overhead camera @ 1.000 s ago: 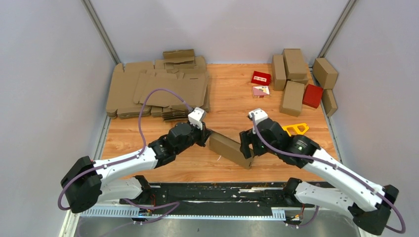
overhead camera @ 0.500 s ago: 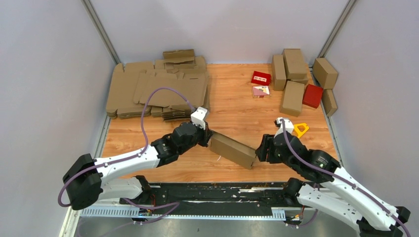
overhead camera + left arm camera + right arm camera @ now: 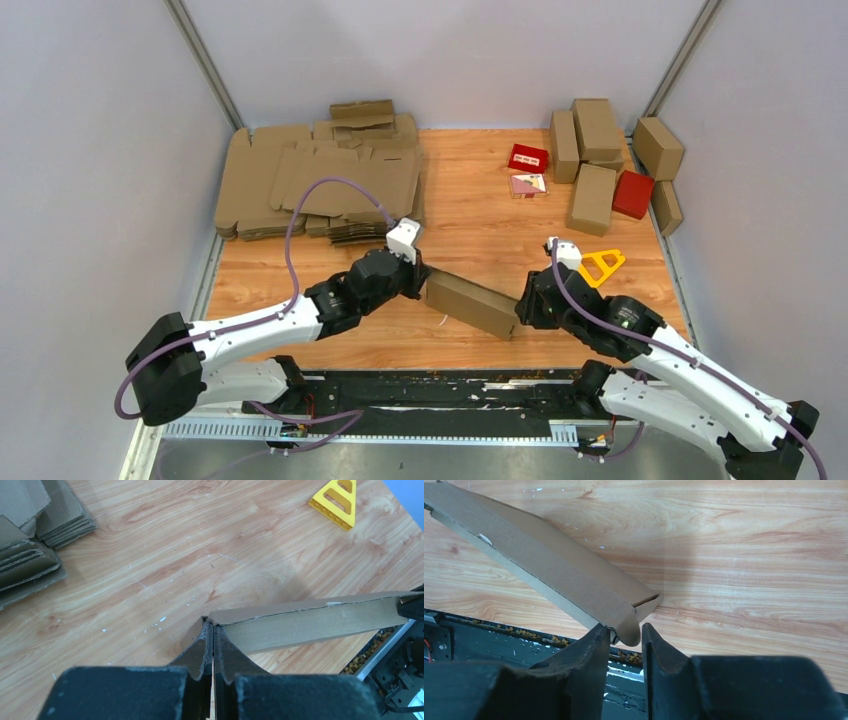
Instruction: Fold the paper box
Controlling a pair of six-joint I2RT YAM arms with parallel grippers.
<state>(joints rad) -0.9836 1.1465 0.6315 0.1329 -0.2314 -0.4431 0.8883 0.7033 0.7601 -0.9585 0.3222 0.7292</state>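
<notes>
The paper box [image 3: 470, 303] is a plain brown, closed, shallow box, held tilted above the table's near middle. My left gripper [image 3: 420, 277] is shut on the box's left end; in the left wrist view its jaws [image 3: 213, 630] pinch a cardboard edge and the box [image 3: 310, 622] runs off to the right. My right gripper [image 3: 520, 310] is at the box's right end. In the right wrist view its jaws [image 3: 624, 635] stand a little apart around the box's rounded corner flap [image 3: 631, 625], with the left finger touching it. The box [image 3: 539, 560] stretches up and left.
A stack of flat brown blanks [image 3: 320, 180] lies at the back left. Finished brown boxes [image 3: 595, 160] and red boxes [image 3: 632, 193] stand at the back right. A yellow triangular piece [image 3: 600, 263] lies behind the right arm. The table's black front edge [image 3: 499, 630] is just below the box.
My right gripper let go of the box's right end, drew back to the right, and has now come back to that end. The left gripper and box stayed nearly still.
</notes>
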